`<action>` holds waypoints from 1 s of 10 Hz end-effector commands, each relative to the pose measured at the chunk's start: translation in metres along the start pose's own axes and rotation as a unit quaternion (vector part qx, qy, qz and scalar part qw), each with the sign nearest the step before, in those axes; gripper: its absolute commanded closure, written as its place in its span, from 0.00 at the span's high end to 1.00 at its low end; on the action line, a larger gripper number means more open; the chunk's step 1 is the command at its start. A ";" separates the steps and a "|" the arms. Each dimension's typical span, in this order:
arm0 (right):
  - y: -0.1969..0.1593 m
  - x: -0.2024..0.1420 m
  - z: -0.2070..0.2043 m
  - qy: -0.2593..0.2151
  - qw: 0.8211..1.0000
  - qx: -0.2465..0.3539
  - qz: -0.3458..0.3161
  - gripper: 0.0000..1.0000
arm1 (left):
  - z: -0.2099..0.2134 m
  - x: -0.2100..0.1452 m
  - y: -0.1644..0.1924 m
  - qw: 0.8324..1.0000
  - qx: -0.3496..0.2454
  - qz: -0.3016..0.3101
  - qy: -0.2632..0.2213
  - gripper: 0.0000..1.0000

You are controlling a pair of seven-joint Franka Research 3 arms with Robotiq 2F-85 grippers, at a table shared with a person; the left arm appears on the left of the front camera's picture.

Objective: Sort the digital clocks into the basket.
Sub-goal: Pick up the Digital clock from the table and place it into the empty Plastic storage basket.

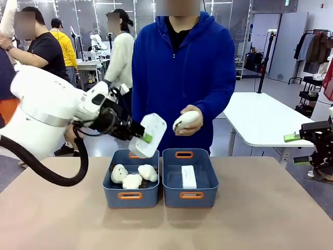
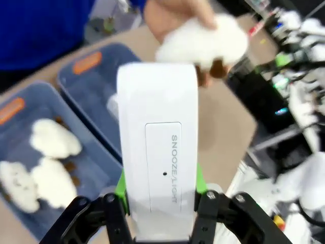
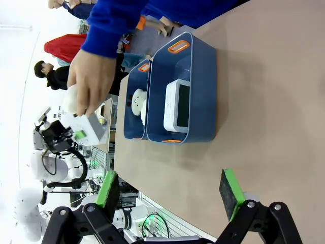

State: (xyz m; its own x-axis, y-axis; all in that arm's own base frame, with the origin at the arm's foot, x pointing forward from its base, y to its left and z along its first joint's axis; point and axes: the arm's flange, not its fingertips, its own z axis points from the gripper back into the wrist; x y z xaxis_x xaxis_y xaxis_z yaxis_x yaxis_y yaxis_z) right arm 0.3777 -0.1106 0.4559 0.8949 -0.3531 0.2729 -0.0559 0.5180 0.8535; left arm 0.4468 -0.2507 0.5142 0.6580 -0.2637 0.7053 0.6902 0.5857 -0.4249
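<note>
1. Left end effector (image 1: 147, 136) is clamped on a white rounded-corner plastic digital clock (image 1: 152, 127), held tilted in the air
2. Below it sits a blue-grey plastic bin (image 1: 112, 200) of cream plush toys (image 1: 132, 179)
3. Below and to its right, a matching blue-grey rectangular plastic basket (image 1: 205, 198) holds a second white clock (image 1: 188, 177)
4. Right end effector (image 1: 290, 149) hangs with fingers apart, well right of both

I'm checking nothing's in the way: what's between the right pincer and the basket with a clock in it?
Just bare table between the right pincer and the basket holding the digital clock; the right wrist view shows that.
</note>
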 end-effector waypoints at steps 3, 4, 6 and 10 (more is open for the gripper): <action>-0.001 0.001 0.001 0.004 1.000 0.002 0.003 1.00 | 0.250 -0.045 0.010 0.994 0.008 0.020 -0.105 0.10; -0.001 0.001 0.001 0.004 1.000 0.002 0.003 1.00 | 0.292 -0.071 0.011 0.991 0.003 0.023 -0.130 0.10; -0.001 0.001 0.001 0.004 1.000 0.002 0.003 1.00 | 0.361 -0.126 0.024 0.972 0.044 0.053 -0.226 0.10; -0.001 0.001 0.001 0.004 1.000 0.002 0.003 1.00 | 0.374 -0.162 0.058 0.963 0.045 0.109 -0.243 0.10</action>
State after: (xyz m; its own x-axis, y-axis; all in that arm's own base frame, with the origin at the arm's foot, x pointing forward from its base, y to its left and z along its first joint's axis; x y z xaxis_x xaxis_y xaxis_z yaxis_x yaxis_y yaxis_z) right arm 0.3781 -0.1110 0.4551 0.8955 -0.3534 0.2705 -0.0537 0.5175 0.8540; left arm 0.2629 0.1192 0.5922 0.5325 0.2480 0.8093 0.5069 0.6723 -0.5396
